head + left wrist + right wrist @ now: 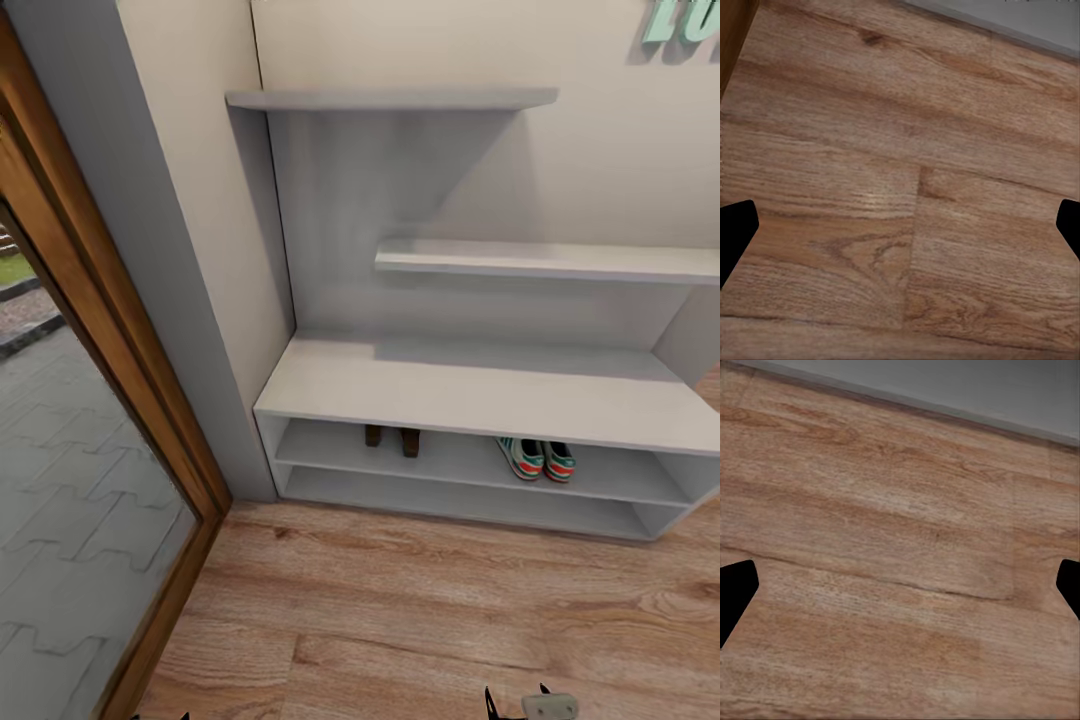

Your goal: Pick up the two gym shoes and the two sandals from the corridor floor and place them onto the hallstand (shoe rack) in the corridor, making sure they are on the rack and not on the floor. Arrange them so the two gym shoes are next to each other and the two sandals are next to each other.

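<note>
Two gym shoes (538, 458) and two sandals (391, 438) stand on the hallstand (480, 390) shelf; teal wall letters (682, 20) are cut off, unreadable. Both grippers' fingers (735, 232) (735, 592) are apart, empty.

You get soft, even light with no glare on the hallstand (470, 385). Its 2 wall shelves cast broad grey shadows down the back panel, and the lower shelves sit in dim shade. The head view bends straight lines near its edges and looks slightly smeared. In both wrist views the corridor floor (900, 187) is mildly blurred, its grain soft.
</note>
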Motion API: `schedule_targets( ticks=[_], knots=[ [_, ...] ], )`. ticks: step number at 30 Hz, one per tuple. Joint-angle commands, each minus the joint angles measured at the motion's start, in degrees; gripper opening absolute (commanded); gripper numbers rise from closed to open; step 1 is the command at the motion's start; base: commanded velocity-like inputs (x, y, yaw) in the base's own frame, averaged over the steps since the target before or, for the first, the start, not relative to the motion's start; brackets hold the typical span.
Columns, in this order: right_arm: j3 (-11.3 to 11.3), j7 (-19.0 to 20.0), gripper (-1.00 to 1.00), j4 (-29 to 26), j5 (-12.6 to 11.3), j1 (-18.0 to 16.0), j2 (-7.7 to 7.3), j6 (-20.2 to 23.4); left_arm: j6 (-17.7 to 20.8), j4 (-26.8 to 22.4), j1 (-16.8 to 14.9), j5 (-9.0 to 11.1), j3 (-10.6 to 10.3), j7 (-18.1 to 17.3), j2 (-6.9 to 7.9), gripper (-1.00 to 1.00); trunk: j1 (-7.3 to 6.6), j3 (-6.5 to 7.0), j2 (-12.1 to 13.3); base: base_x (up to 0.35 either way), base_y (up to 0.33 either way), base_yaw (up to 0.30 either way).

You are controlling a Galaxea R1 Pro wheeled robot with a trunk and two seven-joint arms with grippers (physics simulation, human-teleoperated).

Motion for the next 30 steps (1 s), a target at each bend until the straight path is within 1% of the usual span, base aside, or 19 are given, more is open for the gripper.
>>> schedule_targets(
  ticks=[1, 5, 9, 30],
  knots=[
    [-0.02, -0.52, 1.0, 0.03, 0.62, 0.44, 0.03, -0.08, 0.12, 0.08, -0.04, 0.46, 0.17, -0.54, 0.05, 1.0, -0.23, 0.14, 0.4, 0.0, 0.0, 0.0],
    [-0.02, -0.52, 1.0, -0.02, 0.56, 2.21, 0.07, -0.08, 0.1, 0.08, -0.04, 0.49, 0.19, -0.54, 0.13, 1.0, -1.11, 0.86, 2.0, 0.0, 0.0, 0.0],
    [-0.02, -0.53, 1.0, -0.03, 0.53, 2.76, 0.29, -0.08, 0.07, 0.06, -0.04, 0.5, 0.17, -0.54, 0.13, 1.0, -1.99, 1.58, 3.61, 0.0, 0.0, 0.0],
    [-0.02, -0.52, 1.0, -0.04, 0.53, 2.87, 0.28, 0.02, 0.03, 0.01, -0.04, 0.58, 0.17, -0.54, 0.14, 1.0, -6.6, 5.35, 12.03, 0.0, 0.0, 0.0]
  ],
)
